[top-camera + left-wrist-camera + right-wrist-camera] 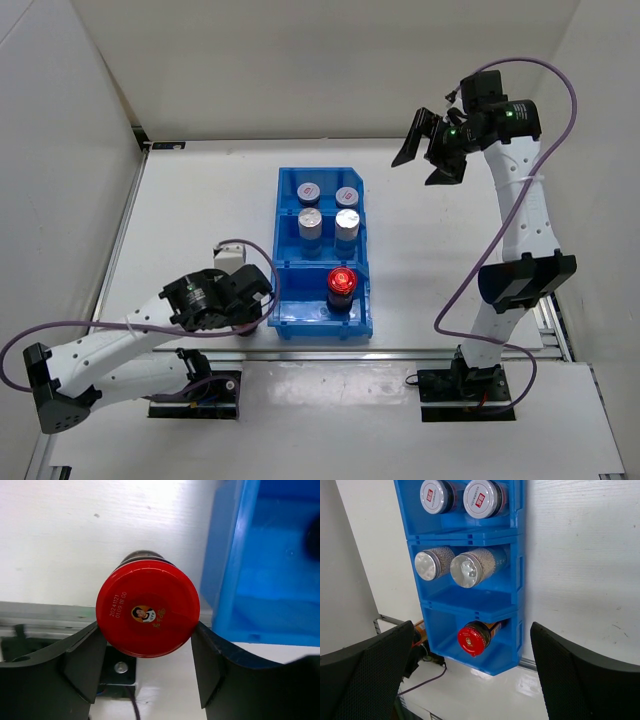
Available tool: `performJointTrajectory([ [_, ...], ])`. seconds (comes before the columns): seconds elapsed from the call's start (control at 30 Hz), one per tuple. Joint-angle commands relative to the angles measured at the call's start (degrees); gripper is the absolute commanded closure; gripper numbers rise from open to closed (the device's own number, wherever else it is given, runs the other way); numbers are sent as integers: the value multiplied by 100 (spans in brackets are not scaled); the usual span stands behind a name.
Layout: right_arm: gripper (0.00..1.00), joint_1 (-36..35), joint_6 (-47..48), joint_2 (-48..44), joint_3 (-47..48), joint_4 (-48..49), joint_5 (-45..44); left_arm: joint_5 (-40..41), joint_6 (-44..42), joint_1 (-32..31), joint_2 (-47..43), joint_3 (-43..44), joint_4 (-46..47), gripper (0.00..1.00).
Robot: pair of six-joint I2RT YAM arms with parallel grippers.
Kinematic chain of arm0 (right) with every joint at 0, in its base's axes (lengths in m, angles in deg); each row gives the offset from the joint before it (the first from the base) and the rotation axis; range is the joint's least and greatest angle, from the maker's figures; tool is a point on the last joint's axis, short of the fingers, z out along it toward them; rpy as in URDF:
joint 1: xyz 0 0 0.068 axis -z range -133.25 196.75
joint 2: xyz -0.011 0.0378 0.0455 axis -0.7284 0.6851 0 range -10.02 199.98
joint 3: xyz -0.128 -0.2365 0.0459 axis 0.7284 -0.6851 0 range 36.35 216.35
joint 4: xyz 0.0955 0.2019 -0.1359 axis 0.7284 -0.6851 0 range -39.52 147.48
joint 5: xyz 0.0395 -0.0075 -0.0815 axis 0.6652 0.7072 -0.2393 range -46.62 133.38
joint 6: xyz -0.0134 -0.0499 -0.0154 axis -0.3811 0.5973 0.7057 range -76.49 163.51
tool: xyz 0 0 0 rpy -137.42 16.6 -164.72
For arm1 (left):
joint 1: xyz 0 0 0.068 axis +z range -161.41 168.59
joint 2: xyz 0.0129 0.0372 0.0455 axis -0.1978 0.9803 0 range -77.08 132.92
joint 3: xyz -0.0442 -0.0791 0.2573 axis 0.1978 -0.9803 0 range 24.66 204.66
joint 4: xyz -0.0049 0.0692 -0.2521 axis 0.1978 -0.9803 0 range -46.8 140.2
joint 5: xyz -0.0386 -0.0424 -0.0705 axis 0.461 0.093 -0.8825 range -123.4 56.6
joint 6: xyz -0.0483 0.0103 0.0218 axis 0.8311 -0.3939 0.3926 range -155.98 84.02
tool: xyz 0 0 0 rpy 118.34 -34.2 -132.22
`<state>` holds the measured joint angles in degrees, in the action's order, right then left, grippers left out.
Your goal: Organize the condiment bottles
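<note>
As left gripper [147, 647] grips red-capped jar [147, 611] between jaws, blue bin [260, 555] just right of them; next likely lift over wall; right gripper [428, 158] spread wide, empty

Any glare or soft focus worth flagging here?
Top external: glare blooms on the red-capped dark jar in the blue plastic bin. Left wrist: the second red-capped jar is sharp, the bin blurred. Right wrist: black tool fingers soft, silver-capped jars crisp.

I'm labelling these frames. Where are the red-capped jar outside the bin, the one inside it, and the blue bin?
Red-capped jar outside the bin [147, 611]: left wrist view, centre of cap.
Red-capped jar inside the bin [341, 279]: top view, its cap.
Blue bin [320, 327]: top view, near wall.
</note>
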<state>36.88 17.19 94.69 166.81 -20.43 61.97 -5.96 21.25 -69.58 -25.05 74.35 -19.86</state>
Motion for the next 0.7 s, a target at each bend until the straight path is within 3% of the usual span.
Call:
performJointTrajectory([
  [0.0, 0, 2, 66, -293, -98, -734, 127, 1068, 78, 43, 130, 1163, -288, 89],
  [0.1, 0, 2, 66, -345, -152, -682, 127, 1517, -80, 43, 377, 1990, -421, 89],
  [0.2, 0, 2, 66, -346, -204, -682, 180, 1589, -860, 43, 650, 2657, 164, 89],
  [0.23, 0, 2, 66, -398, -265, -682, 180, 1484, -1524, 43, 720, 2738, 455, 89],
  [0.37, 0, 2, 66, -503, -389, -630, 180, 459, -2583, 43, 852, 2739, 1547, 89],
  [0.5, 0, 2, 66, -565, -451, -629, 75, 104, -2638, -123, 1081, 2739, 1662, 89],
  [0.67, 0, 2, 66, -618, -565, -577, 22, -168, -2840, -256, 1081, 2126, 2197, 89],
])
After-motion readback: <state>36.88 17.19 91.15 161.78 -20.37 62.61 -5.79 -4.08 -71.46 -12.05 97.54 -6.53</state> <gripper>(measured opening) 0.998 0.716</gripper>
